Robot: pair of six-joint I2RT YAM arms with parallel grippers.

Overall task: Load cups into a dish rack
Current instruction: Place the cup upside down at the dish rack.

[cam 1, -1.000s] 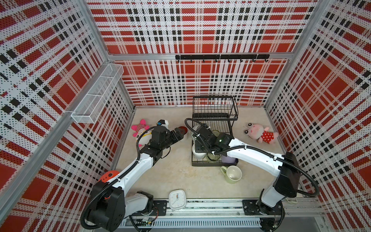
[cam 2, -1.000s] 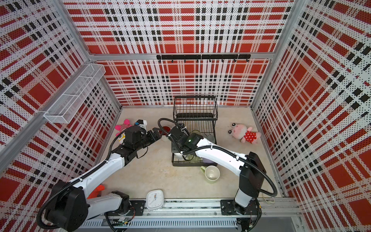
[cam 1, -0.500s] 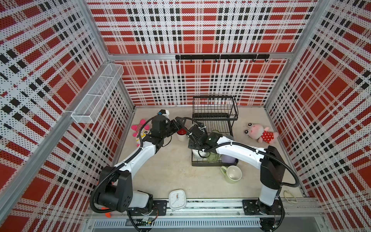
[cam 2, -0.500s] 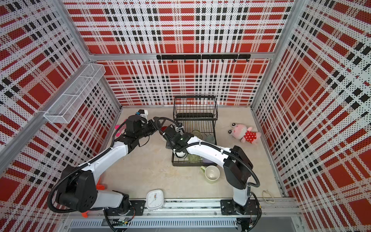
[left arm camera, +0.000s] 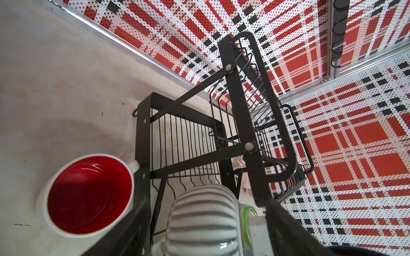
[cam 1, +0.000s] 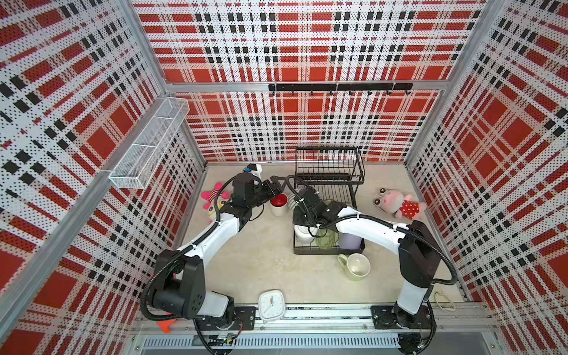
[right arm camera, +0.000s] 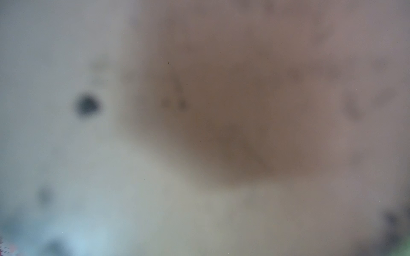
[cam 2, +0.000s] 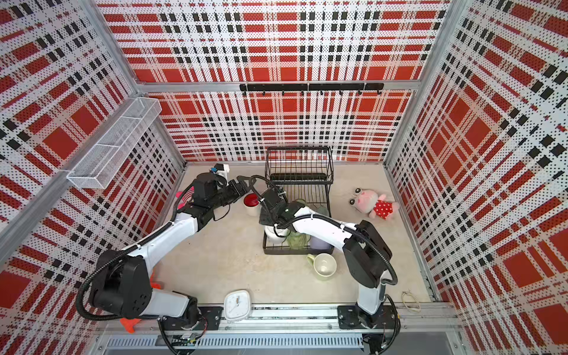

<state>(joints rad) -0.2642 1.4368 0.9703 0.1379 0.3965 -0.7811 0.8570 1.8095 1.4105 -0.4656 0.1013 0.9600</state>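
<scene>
Beside the dish rack (cam 1: 325, 177), left fingers (cam 1: 274, 188) apart near red-inside mug (cam 1: 279, 201), right fingers hidden, cannot tell their state

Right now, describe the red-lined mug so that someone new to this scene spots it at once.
Find the black rack at the back of the table. Beside its lower tier, on the side facing the left pincer, a mug stands upright. It alone is white outside and red inside, unlike the pale-green mug out front.

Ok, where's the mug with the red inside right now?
In both top views the red-inside mug stands upright on the table, just off the dish rack's left side, with the open left gripper close above it.
</scene>
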